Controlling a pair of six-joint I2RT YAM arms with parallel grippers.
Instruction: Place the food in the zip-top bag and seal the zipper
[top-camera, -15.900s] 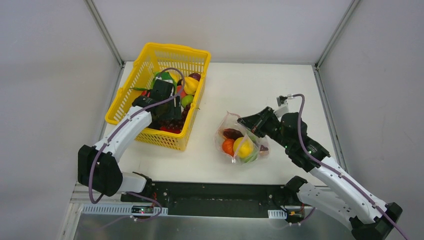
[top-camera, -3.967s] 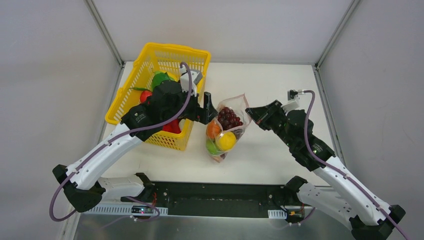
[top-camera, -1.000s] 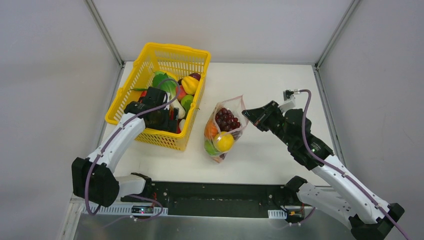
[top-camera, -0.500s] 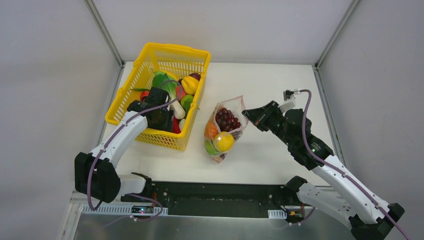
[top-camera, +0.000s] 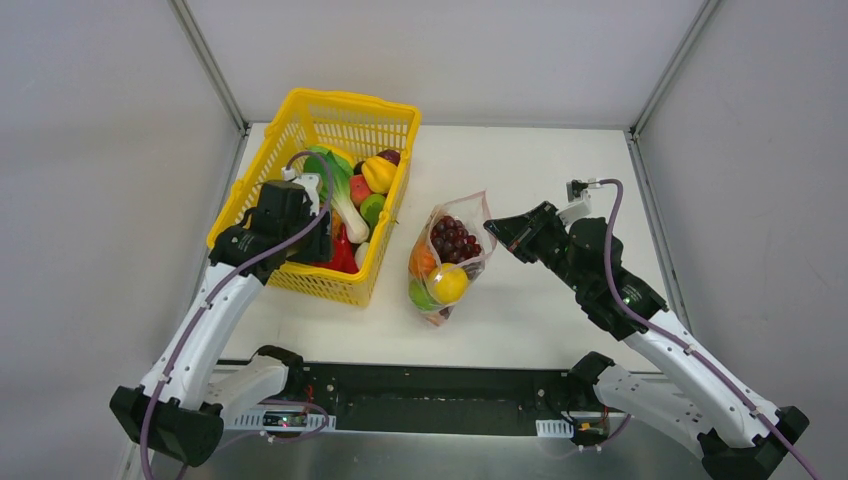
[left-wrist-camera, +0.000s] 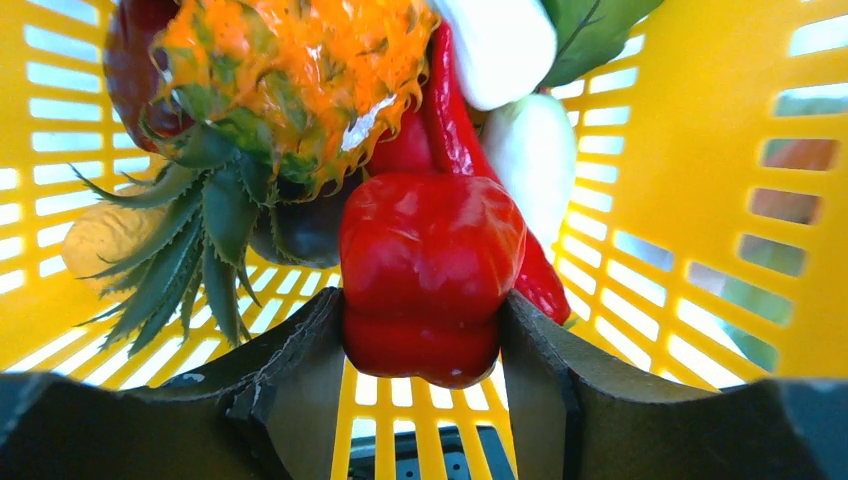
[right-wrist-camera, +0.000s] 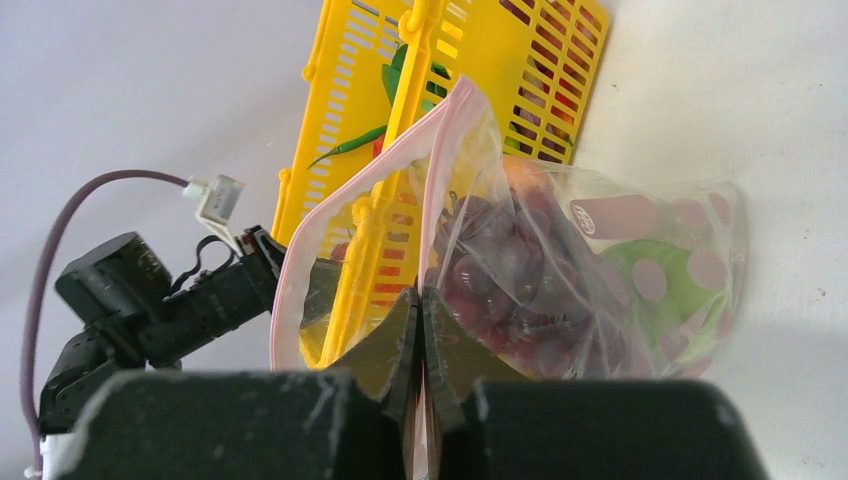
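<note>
The clear zip-top bag (top-camera: 447, 258) stands mouth-up at mid-table, holding purple grapes (top-camera: 455, 237), an orange, a yellow lemon (top-camera: 449, 283) and a green piece. Its pink zipper (right-wrist-camera: 350, 178) gapes open. My right gripper (top-camera: 494, 232) is shut on the bag's mouth edge (right-wrist-camera: 432, 200) and holds it up. My left gripper (left-wrist-camera: 420, 335) is inside the yellow basket (top-camera: 330, 116), shut on a red pepper (left-wrist-camera: 430, 268) and lifting it above the basket floor. In the top view the left gripper (top-camera: 322, 243) hides the pepper.
The basket holds more toy food: a pineapple (left-wrist-camera: 290, 90), a red chilli, white and leafy vegetables (top-camera: 335, 180), a yellow squash (top-camera: 379, 172) and a green apple (top-camera: 373, 207). The basket wall (left-wrist-camera: 700, 200) is close on the right of my left gripper.
Over the last second my left gripper closed on the red pepper in the basket and the arm rose and drew back. The right gripper and the bag stayed still.
</note>
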